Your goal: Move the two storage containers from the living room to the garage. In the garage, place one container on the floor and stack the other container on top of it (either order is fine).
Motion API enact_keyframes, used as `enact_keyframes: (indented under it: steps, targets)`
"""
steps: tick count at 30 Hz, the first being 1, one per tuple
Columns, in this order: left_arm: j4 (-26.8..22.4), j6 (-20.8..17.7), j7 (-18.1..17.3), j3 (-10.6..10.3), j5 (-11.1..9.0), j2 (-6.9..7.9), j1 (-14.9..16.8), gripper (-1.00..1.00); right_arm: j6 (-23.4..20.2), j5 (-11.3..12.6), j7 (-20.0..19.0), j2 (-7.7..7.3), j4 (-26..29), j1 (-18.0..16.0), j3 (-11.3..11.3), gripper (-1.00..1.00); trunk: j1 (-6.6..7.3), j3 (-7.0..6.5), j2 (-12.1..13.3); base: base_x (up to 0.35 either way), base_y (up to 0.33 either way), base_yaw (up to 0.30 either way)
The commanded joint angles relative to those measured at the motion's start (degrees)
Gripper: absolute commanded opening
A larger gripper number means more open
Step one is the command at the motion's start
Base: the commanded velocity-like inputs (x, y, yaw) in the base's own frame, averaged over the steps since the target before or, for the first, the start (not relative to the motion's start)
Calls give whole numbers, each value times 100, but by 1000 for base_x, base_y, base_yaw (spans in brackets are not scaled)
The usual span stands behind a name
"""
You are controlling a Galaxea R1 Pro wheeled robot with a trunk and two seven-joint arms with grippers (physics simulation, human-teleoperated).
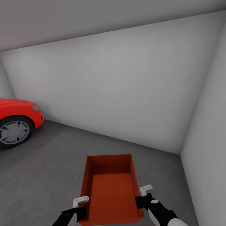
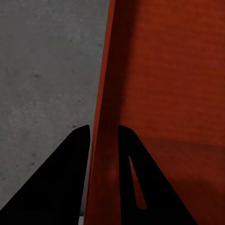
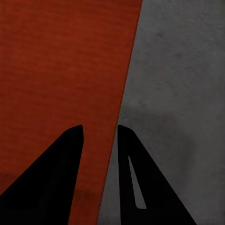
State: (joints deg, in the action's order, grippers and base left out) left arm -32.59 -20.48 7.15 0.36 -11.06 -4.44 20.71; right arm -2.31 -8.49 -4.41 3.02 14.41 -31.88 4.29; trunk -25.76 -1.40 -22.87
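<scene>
I am in the garage, holding one red-orange open-top storage container (image 1: 110, 188) in front of me above the dark grey concrete floor (image 1: 47, 166). My left gripper (image 1: 81, 205) is shut on the container's left wall (image 2: 105, 122), one finger inside and one outside. On the opposite side my right gripper (image 1: 140, 196) is shut on the right wall (image 3: 117, 117) the same way. The container (image 2: 173, 84) is empty, and its ribbed bottom (image 3: 61, 70) is visible. Its near end lies toward my trunk.
A red car (image 1: 17, 121) with a grey wheel stands at the left. A plain white-grey back wall (image 1: 119, 91) and a side wall (image 1: 207, 141) meet in a corner at the right. Open concrete lies ahead and to the left of the container.
</scene>
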Motion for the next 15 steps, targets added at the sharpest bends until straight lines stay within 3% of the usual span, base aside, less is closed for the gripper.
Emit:
enact_keyframes:
  steps: [1,9,15]
  targets:
    - [7,-43,67,-10,25,-5,-5,-100,27,6,-174,234,27,-3,19,-100,-2,2,-5,0,0,0]
    - [7,-43,67,-10,25,-5,-5,-100,25,6,-174,234,27,-3,19,-100,-2,2,-5,0,0,-7]
    - [7,-43,67,-10,25,-5,-5,-100,20,12,-174,234,27,-3,22,-100,-2,2,-5,0,0,-205]
